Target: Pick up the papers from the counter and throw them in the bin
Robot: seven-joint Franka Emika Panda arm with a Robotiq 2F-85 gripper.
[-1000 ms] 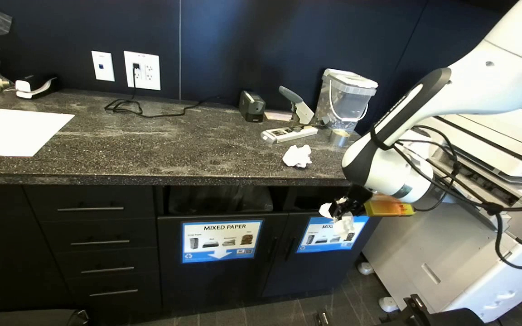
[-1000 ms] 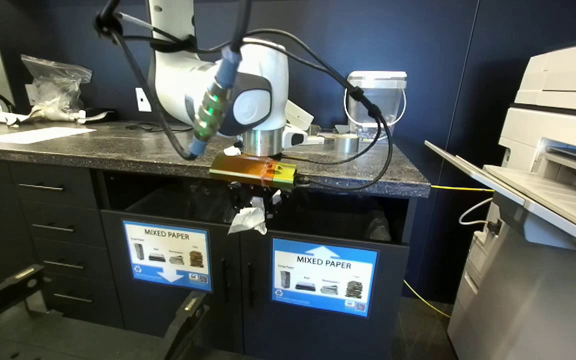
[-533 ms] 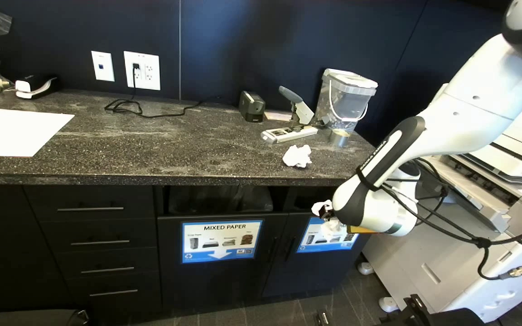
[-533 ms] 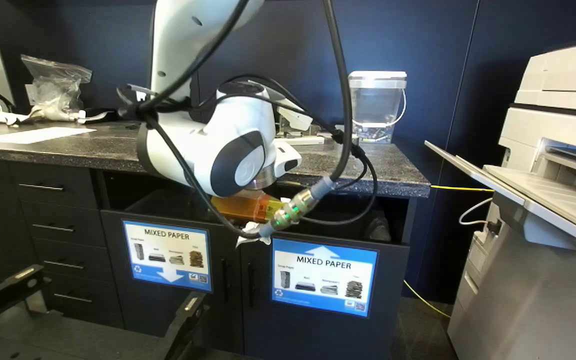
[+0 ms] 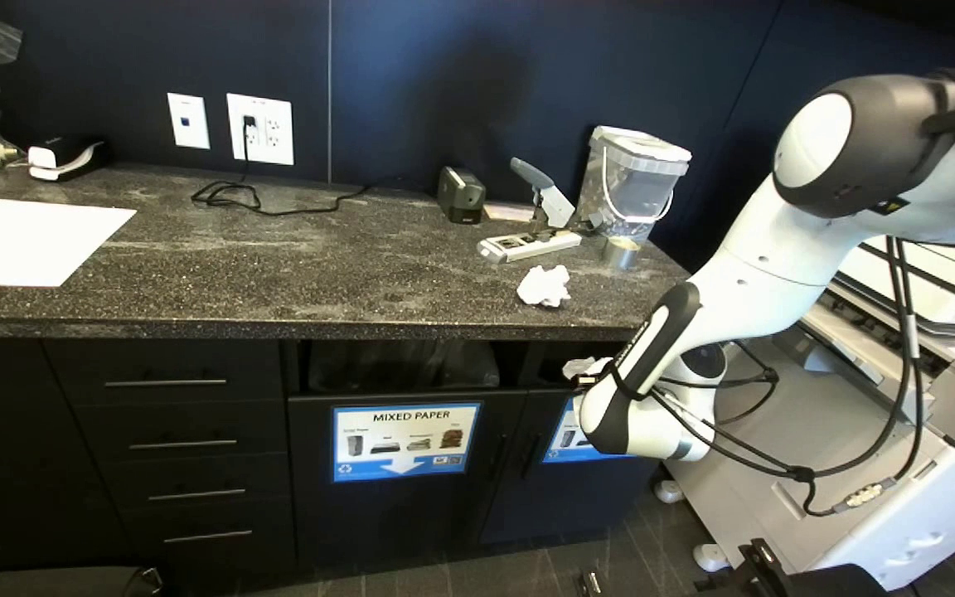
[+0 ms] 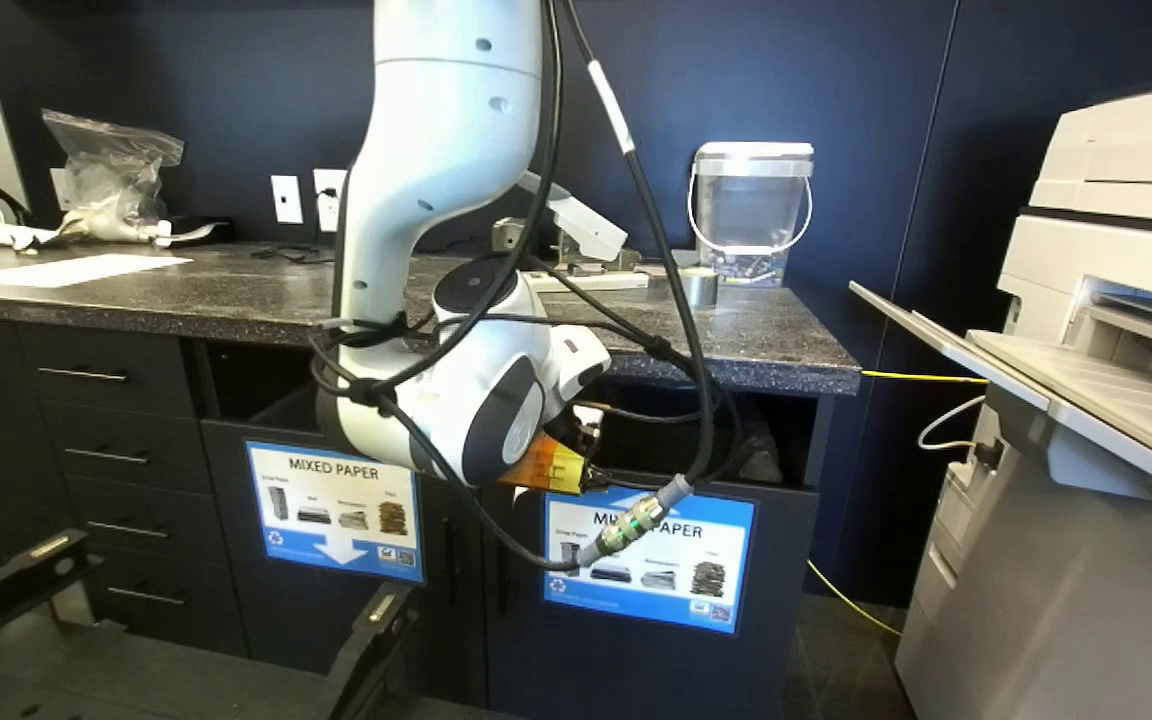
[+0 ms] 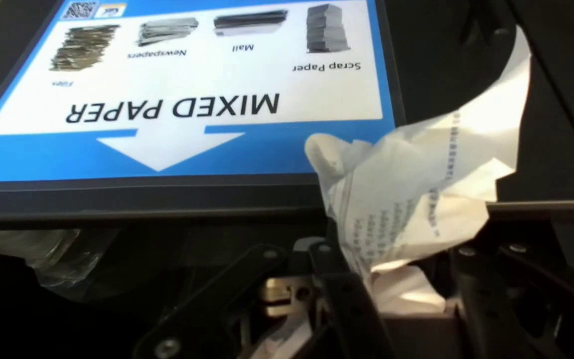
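Plainly, the gripper (image 7: 399,281) pinches crumpled paper (image 7: 416,194) near the sign (image 7: 227,75), a printer (image 6: 1066,570) standing apart.

In an exterior view, a crumpled white wad (image 5: 544,286) sat right of centre on the dark speckled desk (image 5: 320,278), near its front edge. In the wrist view, a creased printed paper (image 7: 416,199) was held right of centre, jagged, its curled tip toward the upper right. Whitish paper (image 5: 582,367) showed below the desk's edge.
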